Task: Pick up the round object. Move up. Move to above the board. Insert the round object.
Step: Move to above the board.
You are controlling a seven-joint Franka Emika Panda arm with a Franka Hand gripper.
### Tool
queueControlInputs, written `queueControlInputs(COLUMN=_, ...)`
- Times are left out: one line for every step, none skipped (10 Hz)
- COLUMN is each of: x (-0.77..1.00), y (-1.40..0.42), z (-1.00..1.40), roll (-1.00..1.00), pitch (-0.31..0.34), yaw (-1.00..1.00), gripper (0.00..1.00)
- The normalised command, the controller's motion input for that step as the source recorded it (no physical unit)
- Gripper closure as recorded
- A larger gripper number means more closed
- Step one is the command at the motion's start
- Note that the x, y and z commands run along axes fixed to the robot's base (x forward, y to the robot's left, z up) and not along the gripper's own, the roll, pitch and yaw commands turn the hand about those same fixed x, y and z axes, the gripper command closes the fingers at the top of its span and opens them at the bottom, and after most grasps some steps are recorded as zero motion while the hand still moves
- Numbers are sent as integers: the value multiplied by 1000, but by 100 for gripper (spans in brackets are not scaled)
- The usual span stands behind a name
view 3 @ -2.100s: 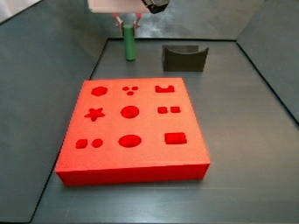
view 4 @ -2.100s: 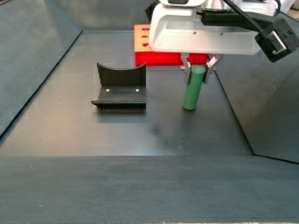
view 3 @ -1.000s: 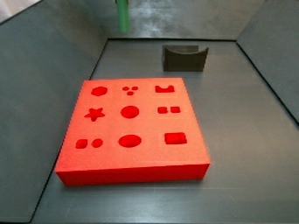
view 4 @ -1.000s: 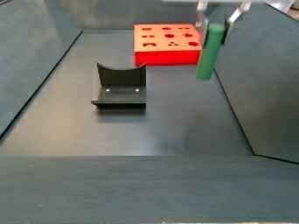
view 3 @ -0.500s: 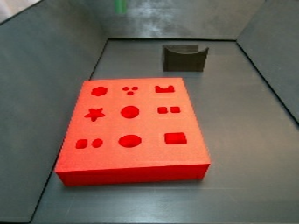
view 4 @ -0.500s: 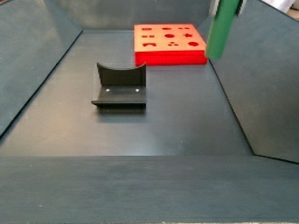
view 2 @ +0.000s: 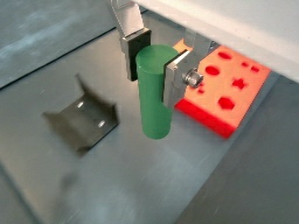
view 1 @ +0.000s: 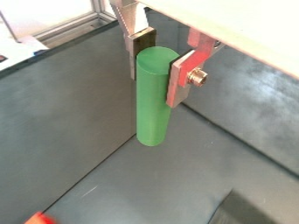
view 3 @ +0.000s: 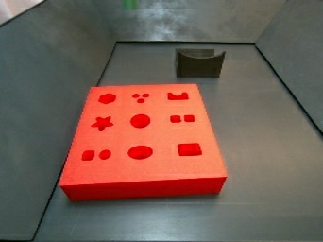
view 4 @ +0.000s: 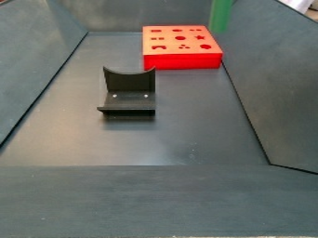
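My gripper (view 1: 160,63) is shut on the round object (view 1: 153,96), a slim green peg that hangs upright between the silver fingers (view 1: 184,74), held by its upper end. In a wrist view (view 2: 156,61) the gripper holds the peg (view 2: 155,92) high above the grey floor, with the red board (view 2: 225,92) below and off to one side. In the side views only the peg's lower end shows at the top edge (view 3: 130,4) (view 4: 222,14); the gripper is out of frame there. The board (view 3: 145,132) (view 4: 183,45) lies flat with its shaped holes facing up.
The fixture, a dark bracket with a curved notch (view 3: 198,61) (view 4: 126,91) (view 2: 82,118), stands on the floor apart from the board. Sloped grey walls (view 4: 280,84) enclose the floor. A red board corner (view 1: 41,219) shows at a wrist view's edge.
The gripper has lifted the peg straight up off the floor. It has risen out of the top of both side views, so that only the peg's lower end still shows.
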Motion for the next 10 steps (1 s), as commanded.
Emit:
queueControlInputs(x=260, y=-1000, z=242, roll=-22, pitch=121, yaw=-15, gripper=100)
queueControlInputs(x=268, y=-1000, z=246, roll=-8, pitch=118, yaw=-4, gripper=100)
queueControlInputs(x=277, y=-1000, z=246, roll=-6, pitch=117, yaw=1, gripper=100)
queueControlInputs(x=282, y=-1000, z=245, roll=-3, pitch=119, yaw=6, gripper=100)
queueControlInputs(x=295, y=-1000, z=247, roll=-11, pitch=121, yaw=5, gripper=100)
queueControlInputs(x=301, y=-1000, z=247, roll=2, pitch=113, yaw=8, gripper=100)
queueControlInputs(x=320, y=-1000, z=248, roll=5, pitch=116, yaw=7, gripper=100)
queueControlInputs(x=333, y=-1000, z=252, roll=-9, pitch=118, yaw=5, gripper=100)
queueControlInputs(x=359, y=-1000, z=254, roll=10, pitch=124, yaw=4, gripper=100)
queueControlInputs(x=320, y=-835, z=214, roll=8, pitch=124, yaw=11, gripper=100)
